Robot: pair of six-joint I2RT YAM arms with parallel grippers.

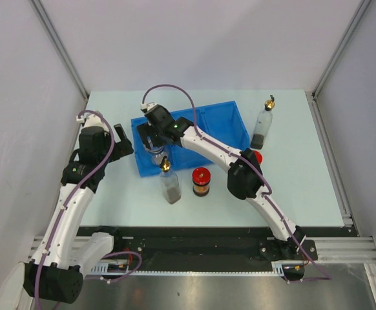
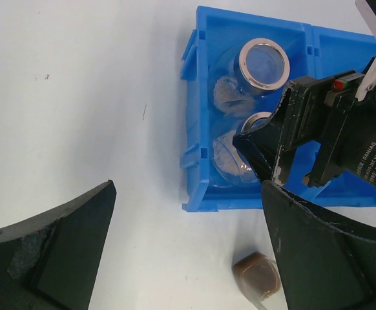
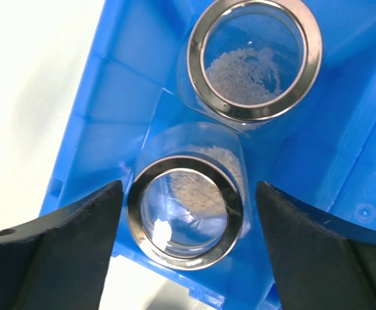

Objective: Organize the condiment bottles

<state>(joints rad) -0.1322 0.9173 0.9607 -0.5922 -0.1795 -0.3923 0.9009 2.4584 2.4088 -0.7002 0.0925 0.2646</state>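
While my right gripper [image 3: 188,194] is hanging with jaws wide around a short clear jar with a shiny metal rim [image 3: 185,223], I am guessing it is light, slippery and breakable. It is sitting in the blue plastic tray [image 3: 110,84], its twin jar [image 3: 252,58] at one o'clock. I have just let go of its sides.

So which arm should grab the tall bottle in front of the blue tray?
Probably left. The left gripper is open and free beside the blue tray, close to the tall gold-spouted bottle. The right gripper is down inside the tray, fingers either side of a clear jar.
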